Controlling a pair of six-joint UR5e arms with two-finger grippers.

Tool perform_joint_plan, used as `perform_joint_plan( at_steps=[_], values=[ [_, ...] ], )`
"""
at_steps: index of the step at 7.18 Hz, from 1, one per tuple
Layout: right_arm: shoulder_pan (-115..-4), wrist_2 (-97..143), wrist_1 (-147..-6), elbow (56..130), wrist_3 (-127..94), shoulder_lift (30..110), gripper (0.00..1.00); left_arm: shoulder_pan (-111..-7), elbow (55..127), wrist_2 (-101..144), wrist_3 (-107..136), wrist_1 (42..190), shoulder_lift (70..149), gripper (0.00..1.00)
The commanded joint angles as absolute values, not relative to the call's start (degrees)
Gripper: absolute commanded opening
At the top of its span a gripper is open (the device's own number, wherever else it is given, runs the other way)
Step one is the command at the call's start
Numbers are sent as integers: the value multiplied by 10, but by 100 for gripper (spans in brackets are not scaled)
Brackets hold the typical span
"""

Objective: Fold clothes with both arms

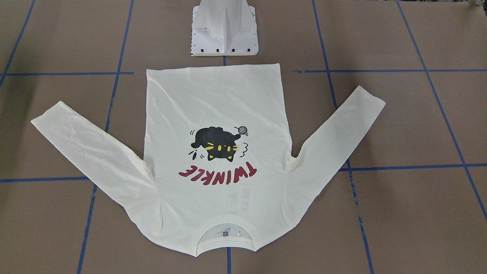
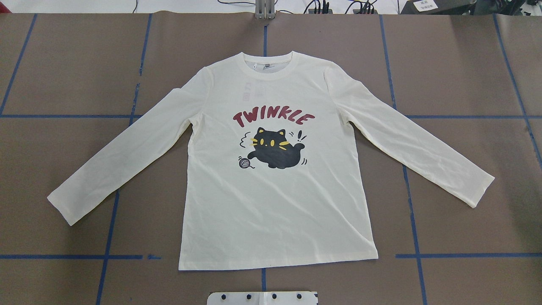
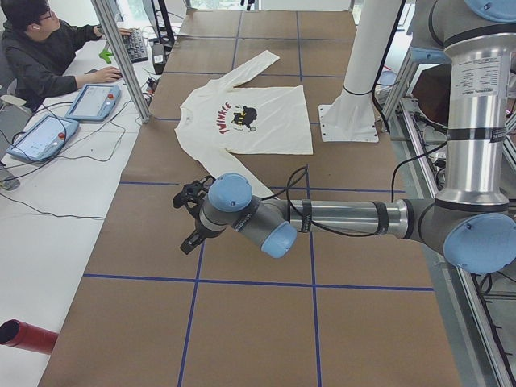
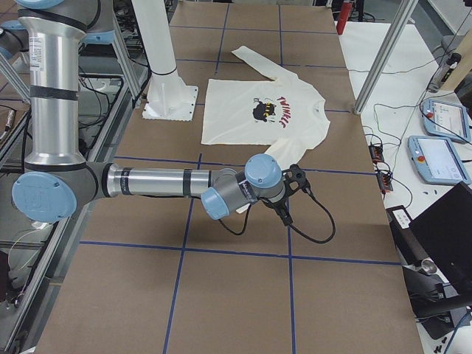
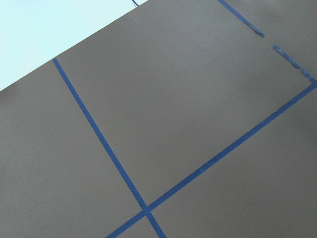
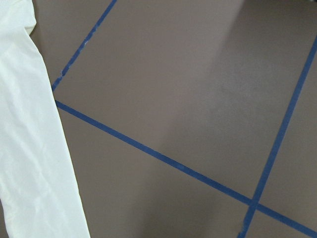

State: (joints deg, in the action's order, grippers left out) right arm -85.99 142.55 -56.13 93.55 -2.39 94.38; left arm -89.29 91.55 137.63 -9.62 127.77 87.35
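The shirt (image 2: 275,199) lies flat, print up, on the table (image 2: 63,63), its 2 sleeves spread, probably so either side is easy to reach. Its long axis runs from the hem, near the base (image 2: 262,298), to the far collar. The left gripper (image 3: 190,219) and right gripper (image 4: 290,199) hang beyond the cuffs; spread or pressed together, I cannot tell.

T-shirt (image 2: 275,212) flat on table (image 2: 63,63)
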Motion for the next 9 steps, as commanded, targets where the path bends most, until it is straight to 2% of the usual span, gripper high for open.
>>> perform_joint_plan(
  at_steps=[1,2,3,6,9],
  values=[
    [-807,1391,-374,936,-287,985,100,-894,908,1378,-96,1297,872,100],
    [-728,1303,-288,936,-414,1012,99,-894,910,1378,-96,1297,873,100],
    [-652,1221,-261,937,-498,1018,95,-894,911,1378,-96,1297,873,100],
    [-544,1136,-267,961,-582,1060,71,-894,914,1378,-96,1297,873,100],
    [-468,1065,-269,978,-591,1091,69,-894,916,1378,-96,1298,874,100]
  ],
)
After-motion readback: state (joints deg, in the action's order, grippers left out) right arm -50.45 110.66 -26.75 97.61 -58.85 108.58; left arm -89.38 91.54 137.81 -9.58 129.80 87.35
